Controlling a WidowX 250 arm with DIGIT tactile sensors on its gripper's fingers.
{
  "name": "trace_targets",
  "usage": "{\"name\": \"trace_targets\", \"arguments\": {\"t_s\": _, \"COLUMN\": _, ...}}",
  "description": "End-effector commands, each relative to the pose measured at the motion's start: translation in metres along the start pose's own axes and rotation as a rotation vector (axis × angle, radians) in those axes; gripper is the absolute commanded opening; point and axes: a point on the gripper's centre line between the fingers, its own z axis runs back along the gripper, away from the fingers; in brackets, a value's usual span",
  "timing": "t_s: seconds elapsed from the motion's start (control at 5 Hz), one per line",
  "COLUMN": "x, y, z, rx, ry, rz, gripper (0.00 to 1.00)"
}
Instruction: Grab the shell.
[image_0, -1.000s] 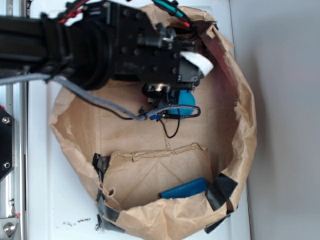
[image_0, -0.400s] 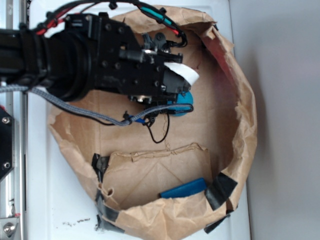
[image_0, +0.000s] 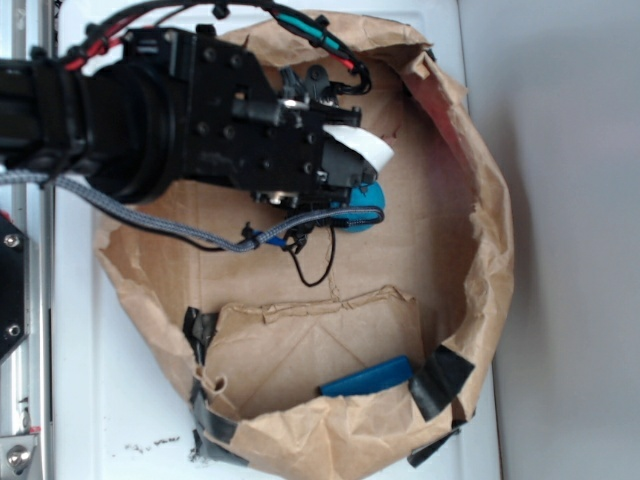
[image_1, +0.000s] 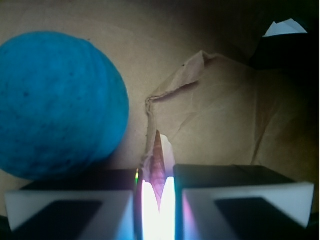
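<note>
Fingers (image_1: 159, 210) nearly closed, pinching the shell (image_1: 159, 172) by its thin point, tip poking up between the pads. Blue ball (image_1: 57, 102) just left. Flat blue block (image_0: 367, 377) lies well apart in the paper-bag tray (image_0: 480, 250).

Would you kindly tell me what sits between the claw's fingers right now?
In the wrist view the claw pinches the shell; only its thin pointed tip shows. The fingers cover the rest. The blue ball sits outside them.
</note>
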Motion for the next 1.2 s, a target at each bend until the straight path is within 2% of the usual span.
{"name": "trace_targets", "arguments": {"t_s": 0.0, "x": -0.022, "y": 0.031, "z": 0.077, "rx": -0.024, "ry": -0.164, "rz": 0.087, "gripper": 0.0}}
{"name": "trace_targets", "arguments": {"t_s": 0.2, "x": -0.039, "y": 0.046, "z": 0.101, "rx": -0.069, "ry": -0.21, "rz": 0.128, "gripper": 0.0}}
{"name": "trace_targets", "arguments": {"t_s": 0.6, "x": -0.034, "y": 0.041, "z": 0.092, "rx": -0.06, "ry": -0.19, "rz": 0.113, "gripper": 0.0}}
{"name": "trace_targets", "arguments": {"t_s": 0.8, "x": -0.033, "y": 0.033, "z": 0.085, "rx": -0.079, "ry": -0.158, "rz": 0.09, "gripper": 0.85}}
{"name": "trace_targets", "arguments": {"t_s": 1.0, "x": -0.03, "y": 0.01, "z": 0.072, "rx": -0.14, "ry": -0.066, "rz": 0.193, "gripper": 1.0}}
